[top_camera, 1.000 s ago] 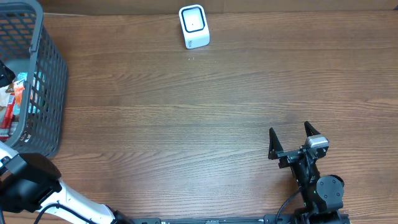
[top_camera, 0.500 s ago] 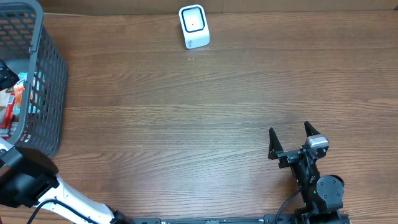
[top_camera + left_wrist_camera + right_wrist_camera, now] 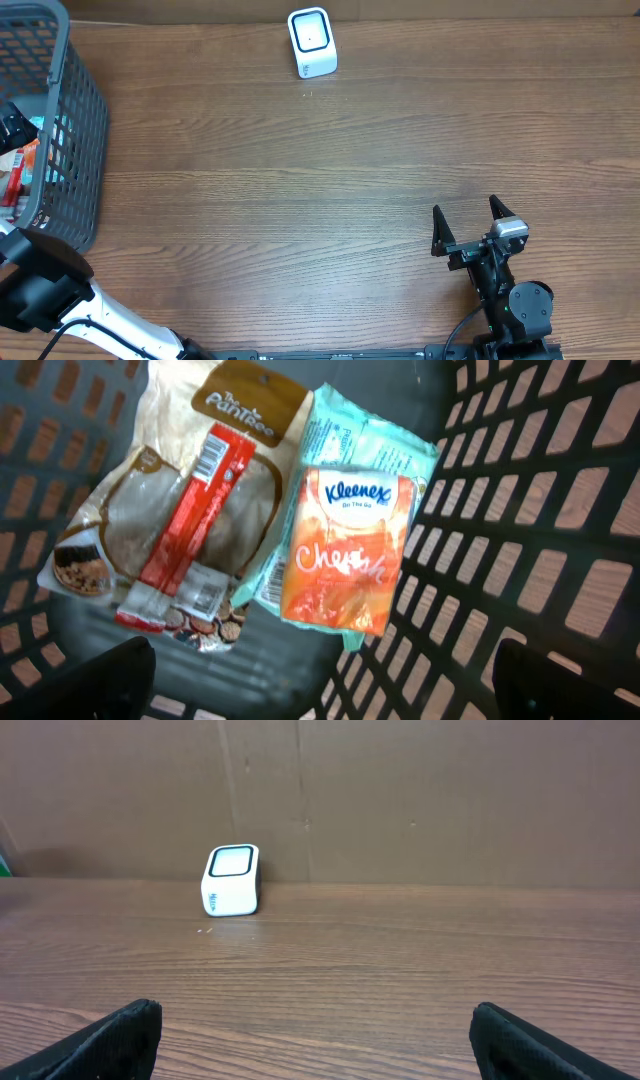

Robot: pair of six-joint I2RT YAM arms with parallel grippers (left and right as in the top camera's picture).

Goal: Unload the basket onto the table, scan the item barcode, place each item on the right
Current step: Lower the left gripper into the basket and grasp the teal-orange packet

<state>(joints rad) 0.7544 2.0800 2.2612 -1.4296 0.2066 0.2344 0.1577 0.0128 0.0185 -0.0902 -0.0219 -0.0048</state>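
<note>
From overhead, a grey mesh basket (image 3: 70, 120) stands at the table's (image 3: 300, 200) far left edge, with packets lying inside it. The left arm (image 3: 45, 290) comes up from the near left corner and reaches over the basket. A white barcode scanner (image 3: 312, 42) sits at the far edge, left of centre and well apart from the basket. The right gripper (image 3: 466, 208) rests near the right side, its jaws spread wide and holding nothing.

In the left wrist view, the left gripper (image 3: 325, 665) hangs above the basket floor with its fingers (image 3: 100, 680) wide apart and clear of everything. Below it an orange Kleenex pack (image 3: 345, 550) lies on a teal packet (image 3: 345, 425). Just left is a brown Pantree bag (image 3: 110, 520), with a red stick packet (image 3: 190, 500) laid across it. A barcode label shows at that packet's upper end.

In the right wrist view, the scanner stands left of centre against a cardboard wall (image 3: 450, 790), with bare wood between it and the parted fingers.
</note>
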